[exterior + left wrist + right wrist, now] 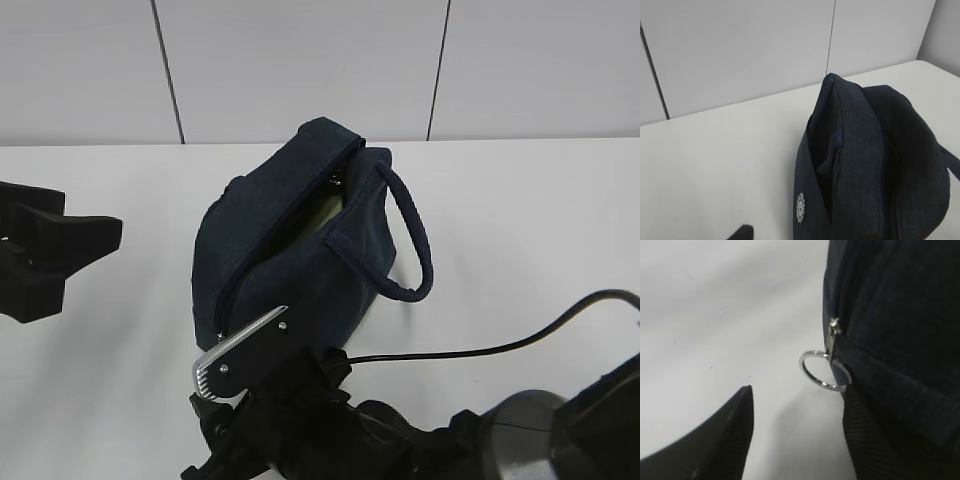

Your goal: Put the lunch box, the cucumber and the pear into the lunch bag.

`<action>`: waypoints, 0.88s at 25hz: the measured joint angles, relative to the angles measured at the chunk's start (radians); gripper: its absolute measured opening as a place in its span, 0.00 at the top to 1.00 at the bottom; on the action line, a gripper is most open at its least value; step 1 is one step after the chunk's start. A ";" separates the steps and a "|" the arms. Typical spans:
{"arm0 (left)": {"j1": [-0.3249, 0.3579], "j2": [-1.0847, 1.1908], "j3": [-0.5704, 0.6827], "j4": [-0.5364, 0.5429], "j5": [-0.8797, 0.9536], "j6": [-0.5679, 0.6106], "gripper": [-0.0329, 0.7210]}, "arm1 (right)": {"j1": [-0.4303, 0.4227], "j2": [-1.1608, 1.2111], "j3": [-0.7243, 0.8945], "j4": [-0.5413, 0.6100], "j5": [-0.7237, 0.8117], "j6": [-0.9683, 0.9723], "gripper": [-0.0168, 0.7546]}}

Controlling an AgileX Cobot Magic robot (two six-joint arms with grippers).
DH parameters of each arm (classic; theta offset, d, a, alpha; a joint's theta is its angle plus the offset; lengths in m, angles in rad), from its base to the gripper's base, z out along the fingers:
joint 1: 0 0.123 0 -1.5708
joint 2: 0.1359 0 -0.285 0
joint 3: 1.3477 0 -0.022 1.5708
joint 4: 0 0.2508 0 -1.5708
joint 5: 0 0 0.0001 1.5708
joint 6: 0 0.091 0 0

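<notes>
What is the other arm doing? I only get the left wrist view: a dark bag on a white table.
Observer: The right gripper is at the near end of the lunch bag, its jaws apart, with nothing between them.
Operator: What is it aiming at?
Observer: A metal ring pull hangs from the zipper just ahead of its fingertips. It is not gripped.
Operator: Is the bag open?
Observer: Yes. In the exterior view the zipper gapes along the top, and a pale green surface shows inside. I cannot tell what it is.
</notes>
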 joint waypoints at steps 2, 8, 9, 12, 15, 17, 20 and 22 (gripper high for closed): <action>0.000 0.000 0.000 0.000 0.006 0.000 0.43 | 0.000 0.011 -0.018 0.007 0.000 -0.007 0.40; 0.000 0.000 0.000 -0.001 0.010 0.000 0.44 | 0.000 0.039 -0.079 0.013 0.036 -0.024 0.40; 0.000 0.000 0.000 -0.001 0.010 0.000 0.44 | 0.000 0.041 -0.081 0.015 0.043 -0.024 0.40; 0.000 0.000 0.000 -0.001 0.013 0.000 0.45 | 0.000 0.041 -0.083 0.062 0.057 -0.056 0.43; 0.000 0.000 0.000 -0.001 0.013 0.000 0.45 | 0.000 0.041 -0.083 0.129 0.059 -0.127 0.50; 0.000 0.000 0.000 -0.001 0.013 0.000 0.45 | 0.000 0.041 -0.083 0.149 0.064 -0.164 0.54; 0.000 0.000 0.000 -0.001 0.013 0.000 0.45 | 0.000 0.031 -0.083 0.163 0.065 -0.190 0.57; 0.000 0.000 0.000 -0.001 0.013 0.000 0.45 | 0.000 0.022 -0.083 0.164 0.065 -0.197 0.58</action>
